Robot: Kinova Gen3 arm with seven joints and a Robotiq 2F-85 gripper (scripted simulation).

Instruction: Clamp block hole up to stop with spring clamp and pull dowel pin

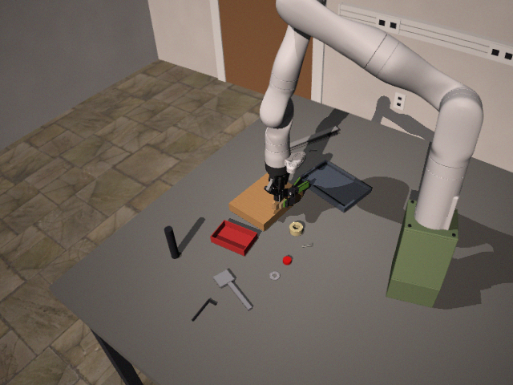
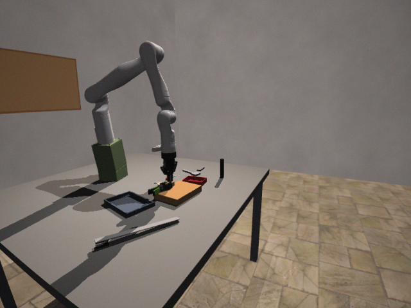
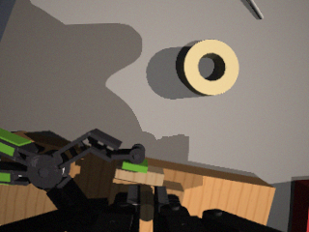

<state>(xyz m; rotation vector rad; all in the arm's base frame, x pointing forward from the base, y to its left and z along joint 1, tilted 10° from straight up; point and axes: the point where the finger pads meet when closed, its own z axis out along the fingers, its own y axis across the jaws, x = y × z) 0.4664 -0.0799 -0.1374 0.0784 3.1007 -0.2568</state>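
Dowel pin held in nearly closed gripper, near bench board edge, cream ring apart beyond

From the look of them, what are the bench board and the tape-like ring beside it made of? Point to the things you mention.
Bench board [image 1: 252,204] [image 2: 180,191] [image 3: 232,195]: wood, probably matt, judging by its brown colour and grain lines.
Ring [image 1: 296,233] [image 3: 227,79]: smooth, pale yellow; possibly tape or plastic, the even surface doesn't settle it.
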